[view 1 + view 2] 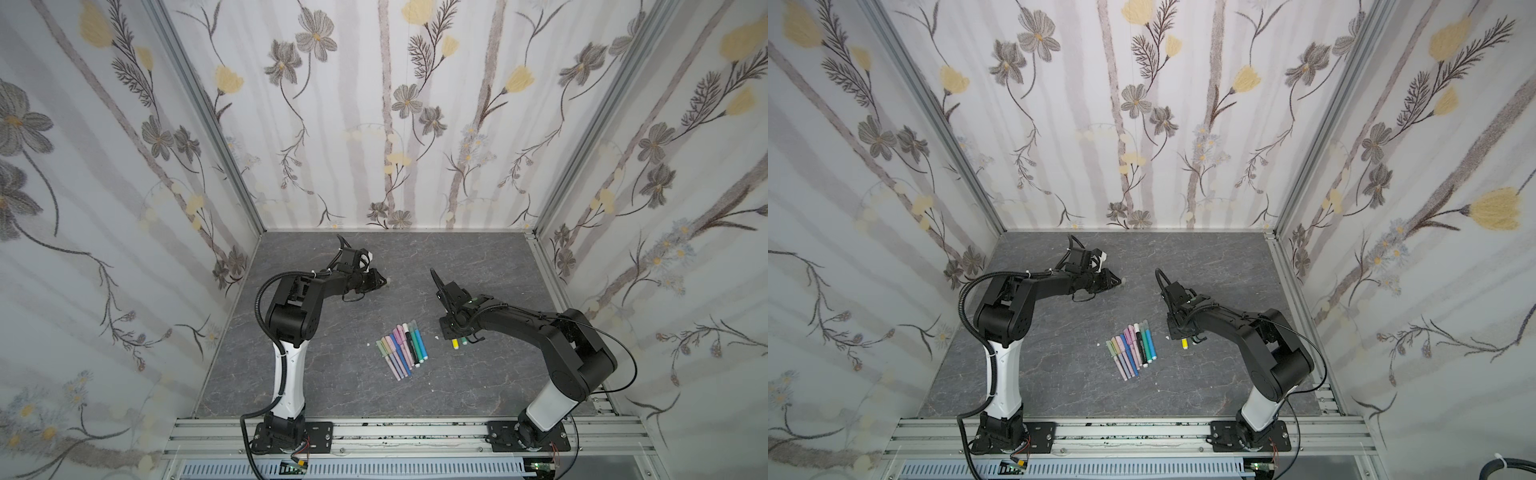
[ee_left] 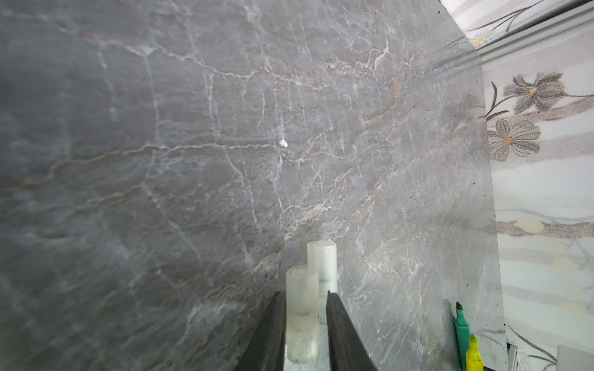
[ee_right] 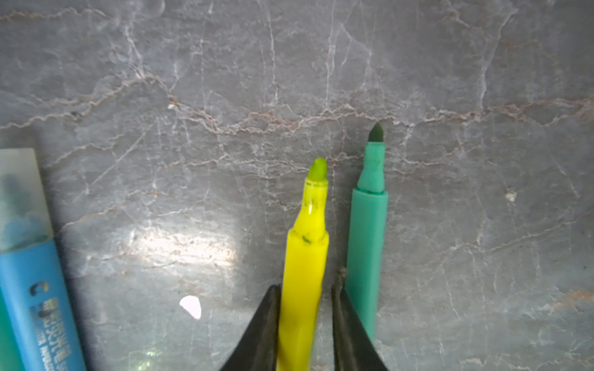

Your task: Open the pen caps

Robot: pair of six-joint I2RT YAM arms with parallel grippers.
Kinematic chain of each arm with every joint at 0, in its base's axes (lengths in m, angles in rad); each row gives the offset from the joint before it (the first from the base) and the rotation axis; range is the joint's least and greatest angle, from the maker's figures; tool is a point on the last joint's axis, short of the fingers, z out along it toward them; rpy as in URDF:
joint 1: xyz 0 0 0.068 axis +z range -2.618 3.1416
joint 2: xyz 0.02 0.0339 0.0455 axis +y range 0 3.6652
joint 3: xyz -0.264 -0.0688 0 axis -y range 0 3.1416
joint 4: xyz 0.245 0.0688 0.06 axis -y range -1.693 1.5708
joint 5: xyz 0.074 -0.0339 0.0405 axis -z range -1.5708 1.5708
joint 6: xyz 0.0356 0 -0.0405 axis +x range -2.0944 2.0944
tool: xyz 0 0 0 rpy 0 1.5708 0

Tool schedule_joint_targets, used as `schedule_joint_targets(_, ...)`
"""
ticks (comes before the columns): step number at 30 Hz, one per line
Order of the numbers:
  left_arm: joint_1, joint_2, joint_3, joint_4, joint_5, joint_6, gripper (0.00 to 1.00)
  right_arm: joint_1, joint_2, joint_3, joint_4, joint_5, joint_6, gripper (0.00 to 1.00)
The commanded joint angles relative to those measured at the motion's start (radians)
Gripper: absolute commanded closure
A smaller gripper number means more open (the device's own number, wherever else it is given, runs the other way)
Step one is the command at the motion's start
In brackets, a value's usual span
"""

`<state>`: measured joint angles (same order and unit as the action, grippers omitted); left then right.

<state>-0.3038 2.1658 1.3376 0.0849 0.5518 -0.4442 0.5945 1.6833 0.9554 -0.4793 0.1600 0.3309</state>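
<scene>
My left gripper (image 2: 303,293) is low on the grey table at the back left (image 1: 384,283), shut on a translucent pen cap (image 2: 300,321). A second loose translucent cap (image 2: 323,260) lies right beside it. At the right, my right gripper (image 3: 305,285) is down at the table, shut on an uncapped yellow pen (image 3: 308,250) (image 1: 455,343). An uncapped green pen (image 3: 366,225) lies against it on the table. Several capped pens lie in a tight row (image 1: 401,347) (image 1: 1133,345) in the middle. The nearest is a blue pen (image 3: 32,289) with its translucent cap (image 3: 22,199) on.
A small white speck (image 3: 190,306) lies on the table between the row and the yellow pen. Flowered walls (image 1: 374,124) close in the back and both sides. An aluminium rail (image 1: 395,432) carrying both arm bases runs along the front edge.
</scene>
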Motion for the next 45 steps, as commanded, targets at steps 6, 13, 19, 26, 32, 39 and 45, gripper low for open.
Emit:
schedule_joint_targets(6,0.001,-0.031,-0.024,-0.054,-0.013,-0.014,0.73,0.004,-0.002,0.002,-0.004,0.038,0.004,0.65)
schedule_joint_targets(13,0.002,-0.085,-0.07,-0.037,0.003,-0.034,0.73,0.004,-0.009,0.002,-0.01,0.057,-0.003,0.61)
schedule_joint_targets(19,0.003,-0.126,-0.082,-0.044,0.013,-0.047,0.73,0.005,-0.02,0.009,-0.012,0.048,-0.009,0.62)
schedule_joint_targets(26,0.003,-0.179,-0.096,-0.07,0.019,-0.05,0.73,0.007,-0.07,-0.018,0.025,-0.012,-0.007,0.64)
schedule_joint_targets(32,-0.007,-0.302,-0.158,-0.084,0.048,-0.052,0.74,0.007,-0.073,-0.027,0.031,-0.025,0.0,0.64)
schedule_joint_targets(39,-0.137,-0.513,-0.267,-0.183,0.048,0.027,0.76,0.007,-0.053,-0.024,0.034,-0.024,-0.003,0.65)
schedule_joint_targets(45,-0.27,-0.65,-0.419,-0.175,0.008,0.028,0.76,0.007,-0.043,-0.027,0.031,-0.033,-0.001,0.64)
